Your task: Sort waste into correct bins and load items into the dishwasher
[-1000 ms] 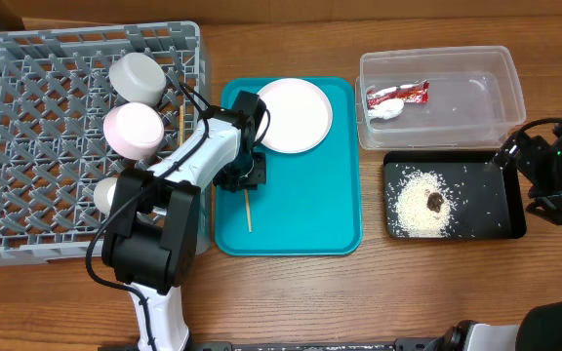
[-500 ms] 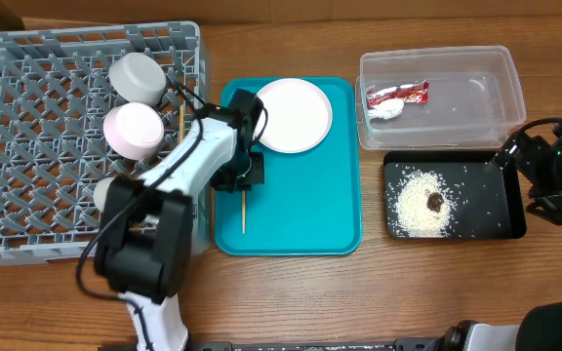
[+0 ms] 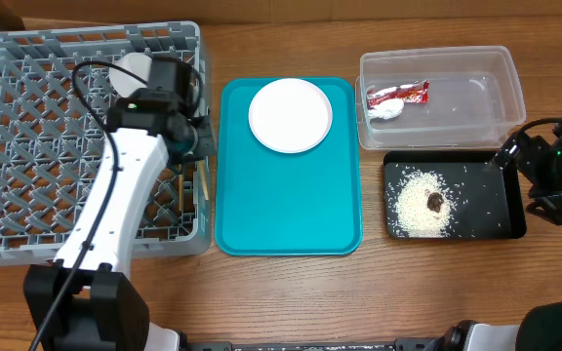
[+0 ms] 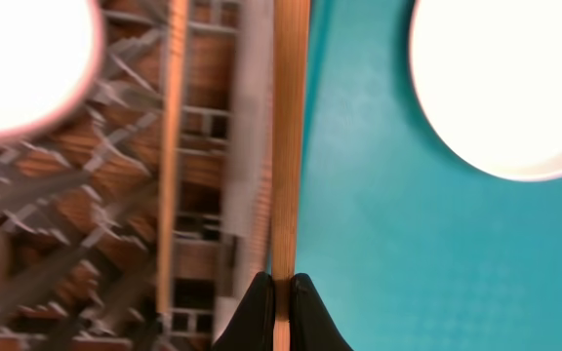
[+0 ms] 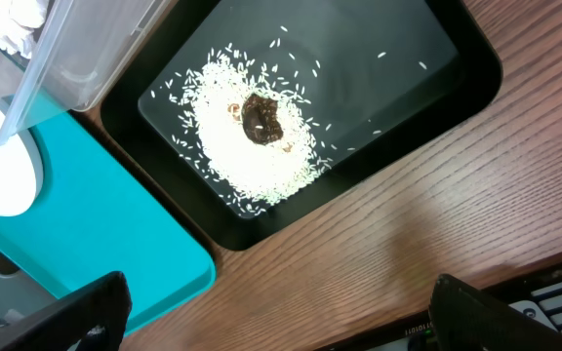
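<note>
Loading the dishwasher is the step in hand, we judge. Overhead, our left arm [image 3: 130, 174] reaches over the right wall of the grey rack [image 3: 27, 146] at frame left; the white plate [image 3: 290, 115] sits on the teal tray [image 3: 291, 210] at centre. In the left wrist view our left fingers [image 4: 256, 314] are clenched on one chopstick [image 4: 289, 117] beside the rack's edge, a second chopstick [image 4: 172, 146] lying inside; next we must lower and release it within the rack. In the right wrist view our right fingers [image 5: 91, 312] are spread, grasping nothing, below the black tray [image 5: 398, 78].
</note>
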`<action>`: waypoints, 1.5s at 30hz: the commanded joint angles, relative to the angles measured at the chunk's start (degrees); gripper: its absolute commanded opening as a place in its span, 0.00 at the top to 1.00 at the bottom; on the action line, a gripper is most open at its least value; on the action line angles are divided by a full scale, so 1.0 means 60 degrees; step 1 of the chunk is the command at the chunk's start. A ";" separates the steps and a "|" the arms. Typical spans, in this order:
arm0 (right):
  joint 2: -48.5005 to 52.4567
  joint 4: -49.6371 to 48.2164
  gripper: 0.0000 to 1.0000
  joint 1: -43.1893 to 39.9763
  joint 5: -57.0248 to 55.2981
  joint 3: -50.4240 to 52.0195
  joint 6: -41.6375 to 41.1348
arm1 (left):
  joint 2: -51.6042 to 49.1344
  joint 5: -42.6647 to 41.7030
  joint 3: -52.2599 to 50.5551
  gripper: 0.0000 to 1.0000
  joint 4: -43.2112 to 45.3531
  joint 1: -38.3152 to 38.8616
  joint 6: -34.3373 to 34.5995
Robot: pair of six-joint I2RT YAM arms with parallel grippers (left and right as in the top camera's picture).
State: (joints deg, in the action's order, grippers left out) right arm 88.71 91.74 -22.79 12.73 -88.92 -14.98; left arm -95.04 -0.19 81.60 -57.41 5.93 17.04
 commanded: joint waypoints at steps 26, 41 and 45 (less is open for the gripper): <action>-0.0142 -0.0007 0.00 -0.0011 0.0073 -0.0127 0.0036 | -0.0550 -0.0696 0.0127 0.53 0.0040 -0.0922 -0.1333; -0.0142 0.0018 0.00 -0.0011 0.0073 -0.0127 0.0036 | -0.0299 0.0124 0.0098 0.76 -0.3628 -0.0922 -0.0404; -0.0142 0.0029 0.00 -0.0011 0.0073 -0.0127 0.0036 | -0.0299 0.0127 -0.0182 0.77 -0.3894 -0.0922 -0.0284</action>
State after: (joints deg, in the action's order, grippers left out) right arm 88.71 91.92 -22.79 12.69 -88.92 -14.96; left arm -98.24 -0.60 81.58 -80.42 0.27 13.50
